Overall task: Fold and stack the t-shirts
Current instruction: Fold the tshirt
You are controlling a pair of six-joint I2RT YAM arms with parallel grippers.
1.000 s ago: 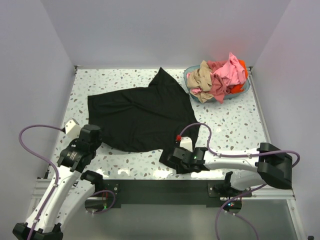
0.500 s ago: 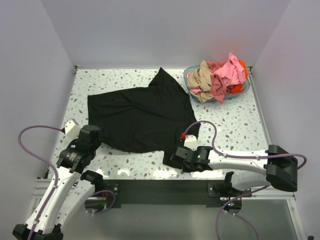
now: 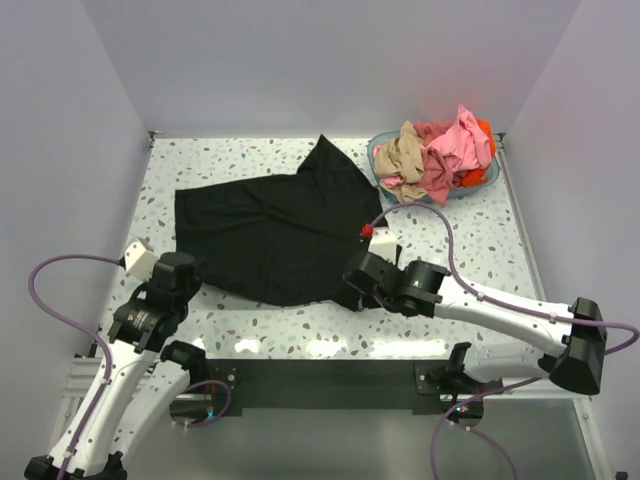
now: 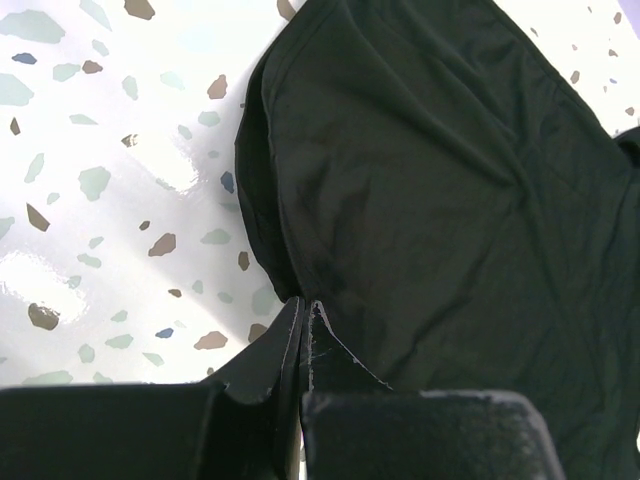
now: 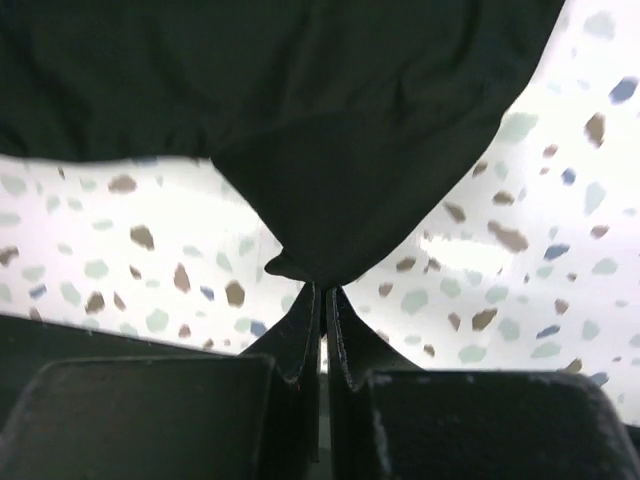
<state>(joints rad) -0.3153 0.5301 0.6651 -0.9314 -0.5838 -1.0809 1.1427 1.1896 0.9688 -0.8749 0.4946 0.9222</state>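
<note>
— Black t-shirt (image 3: 275, 235)?
— Spread flat across the middle of the speckled tabletop (image 3: 495, 240), one sleeve pointing toward the far edge.
— Left fingers (image 4: 270, 365)?
— Clenched on the near-left hem, tips pressed together over the cloth.
— Right fingers (image 5: 295, 340)?
— Clamped tight on the near-right corner, cloth gathered into a point at the tips.
— Other shirts?
— Heaped in the teal basket (image 3: 374, 152) at the far right: pink t-shirt (image 3: 462, 140), tan-beige t-shirt (image 3: 403, 152), orange-red t-shirt (image 3: 485, 130).
</note>
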